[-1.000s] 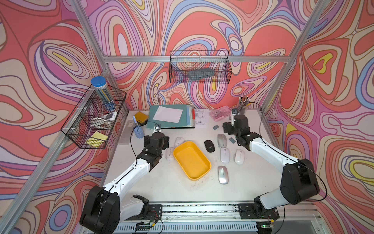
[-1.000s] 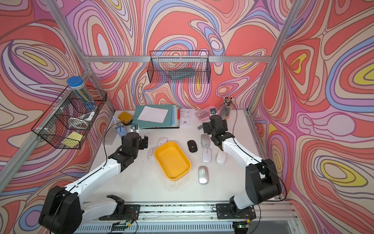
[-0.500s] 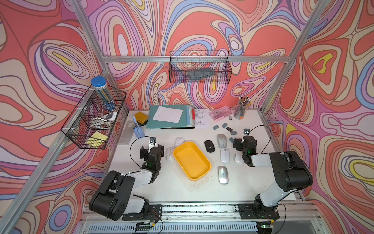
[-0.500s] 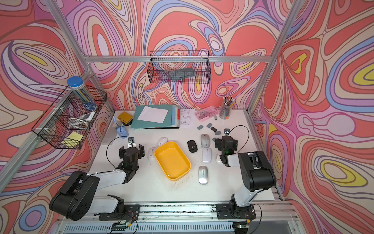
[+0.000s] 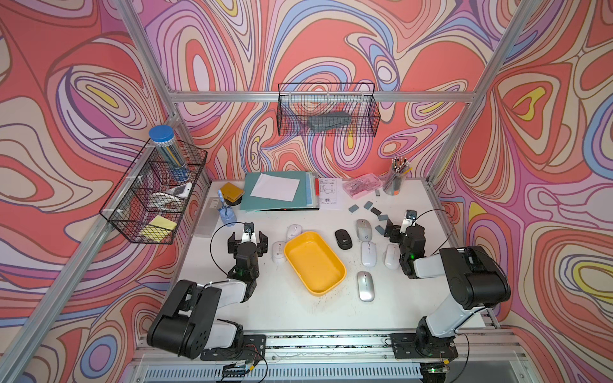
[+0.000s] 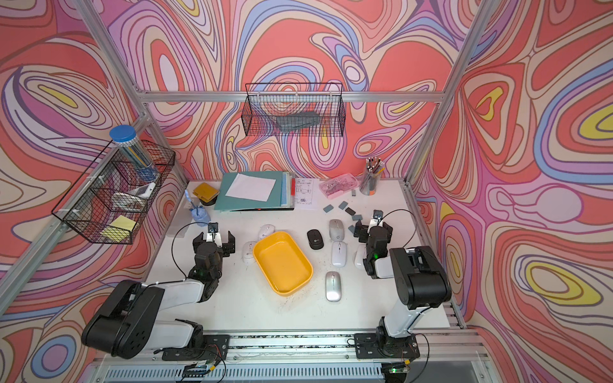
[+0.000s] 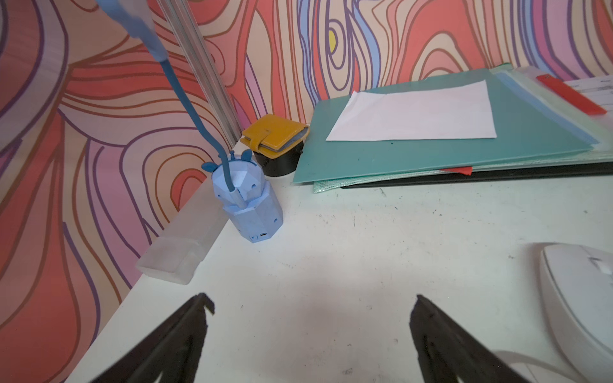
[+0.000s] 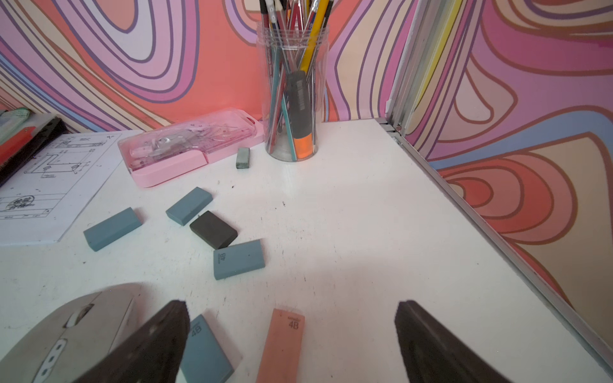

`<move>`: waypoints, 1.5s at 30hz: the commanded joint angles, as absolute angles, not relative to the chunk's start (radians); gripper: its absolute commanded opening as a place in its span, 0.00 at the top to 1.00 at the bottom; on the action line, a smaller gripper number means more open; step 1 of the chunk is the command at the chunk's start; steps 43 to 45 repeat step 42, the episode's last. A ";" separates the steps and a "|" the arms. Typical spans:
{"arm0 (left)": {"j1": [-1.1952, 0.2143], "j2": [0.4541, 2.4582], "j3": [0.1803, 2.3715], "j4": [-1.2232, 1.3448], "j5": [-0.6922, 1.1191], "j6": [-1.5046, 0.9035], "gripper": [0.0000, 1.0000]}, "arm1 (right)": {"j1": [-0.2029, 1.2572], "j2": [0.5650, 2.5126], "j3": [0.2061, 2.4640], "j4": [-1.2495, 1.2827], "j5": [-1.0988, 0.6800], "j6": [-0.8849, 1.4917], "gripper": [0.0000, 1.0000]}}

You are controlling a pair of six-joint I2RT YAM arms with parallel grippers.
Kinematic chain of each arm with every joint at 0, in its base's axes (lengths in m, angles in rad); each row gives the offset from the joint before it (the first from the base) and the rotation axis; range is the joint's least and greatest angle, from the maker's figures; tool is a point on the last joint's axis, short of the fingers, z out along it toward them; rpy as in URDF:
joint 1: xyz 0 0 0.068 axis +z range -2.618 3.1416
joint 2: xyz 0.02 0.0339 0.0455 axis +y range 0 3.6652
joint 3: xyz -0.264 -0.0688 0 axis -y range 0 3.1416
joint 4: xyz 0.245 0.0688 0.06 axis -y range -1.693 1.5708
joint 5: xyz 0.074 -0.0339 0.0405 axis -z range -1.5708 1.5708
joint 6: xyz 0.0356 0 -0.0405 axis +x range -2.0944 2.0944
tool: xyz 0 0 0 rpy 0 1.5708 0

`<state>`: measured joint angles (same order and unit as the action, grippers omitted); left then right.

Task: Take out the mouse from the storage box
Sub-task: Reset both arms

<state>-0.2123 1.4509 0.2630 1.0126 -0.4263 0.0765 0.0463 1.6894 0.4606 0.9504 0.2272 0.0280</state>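
Two tools gaping wide, gripping nothing, left tool, right tool, flanking storage box

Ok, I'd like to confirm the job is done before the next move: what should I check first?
1. Storage box holds no mouse: ok, its floor is bare in both top views.
2. Everything out on the table: ok, seven mice lie around the box, among them the black mouse.
3. Left gripper open and empty: ok.
4. Right gripper open and empty: ok; the pink eraser by its tips lies loose.
5. Right arm clear of the nearest white mouse: ok, it is held higher than the mouse.
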 commanded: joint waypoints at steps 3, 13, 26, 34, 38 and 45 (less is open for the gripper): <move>-0.112 1.546 0.233 1.187 -0.270 0.024 0.01 | 0.043 1.703 0.456 0.987 0.221 0.035 0.02; -0.058 1.521 0.340 0.926 -0.224 -0.034 0.01 | 0.043 1.701 0.453 0.990 0.223 0.032 0.02; -0.083 1.542 0.355 0.940 -0.264 -0.006 0.01 | 0.043 1.701 0.451 0.995 0.226 0.031 0.02; -0.084 1.548 0.351 0.954 -0.265 -0.005 0.01 | 0.044 1.702 0.453 0.993 0.228 0.030 0.02; -0.083 1.548 0.352 0.954 -0.265 -0.005 0.01 | 0.043 1.702 0.454 0.991 0.228 0.029 0.02; -0.083 1.548 0.351 0.954 -0.265 -0.005 0.01 | 0.044 1.700 0.450 1.000 0.229 0.028 0.02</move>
